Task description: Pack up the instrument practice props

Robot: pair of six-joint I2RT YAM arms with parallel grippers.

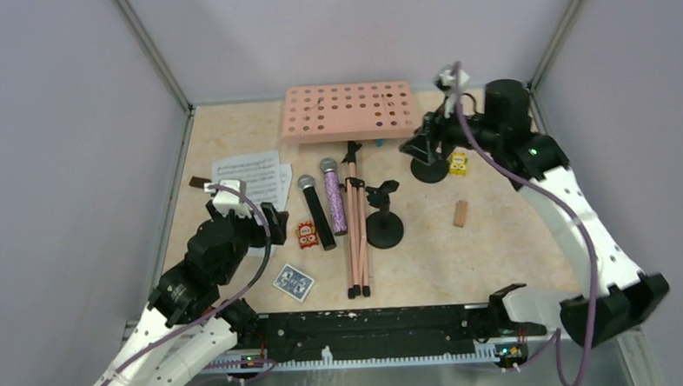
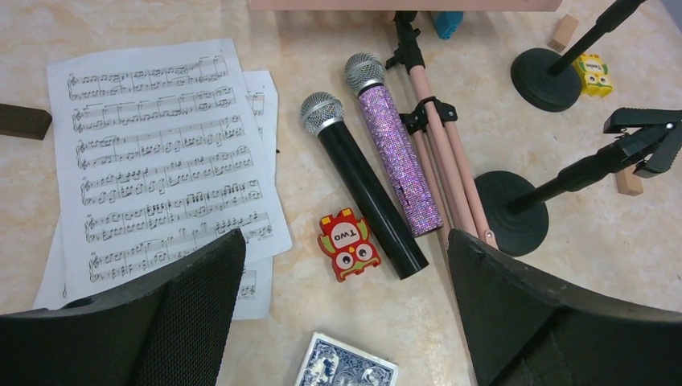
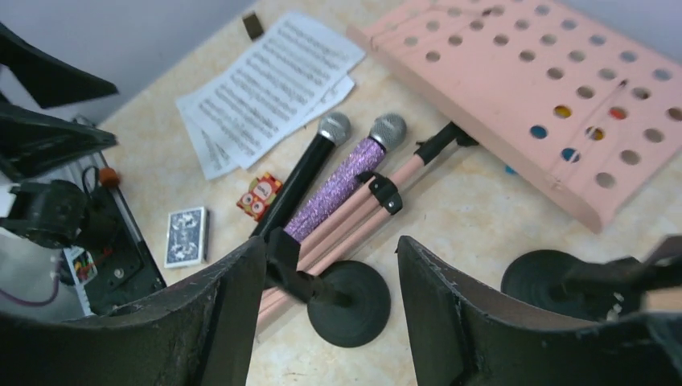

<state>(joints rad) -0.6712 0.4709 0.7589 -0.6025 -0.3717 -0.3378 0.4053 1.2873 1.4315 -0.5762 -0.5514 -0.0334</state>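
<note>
In the top view, the music rack (image 1: 349, 111) is seen lying on the counter (image 1: 515, 255), its perforated plate at the far edge and its folded legs stretched straight toward the near edge. The black microphone (image 1: 316, 213) and the purple microphone (image 1: 334, 198) are laid side by side just left of the legs, heads toward the far edge, long axes nearly parallel to the legs. The sheet-music pages (image 1: 250, 175) are spread flat to the left. One mic holder (image 1: 384, 226) stands just right of the legs; the second mic holder (image 1: 428, 167) stands further back, with the right tool (image 1: 423, 142) high above it.

In the left wrist view, the left tool (image 2: 346, 257) is held wide apart and empty above the pages, an owl toy (image 2: 348, 244) and a card pack (image 2: 346, 368).

In the right wrist view, the right tool (image 3: 331, 249) is shown partly spread, nothing clamped between its fingers.
</note>
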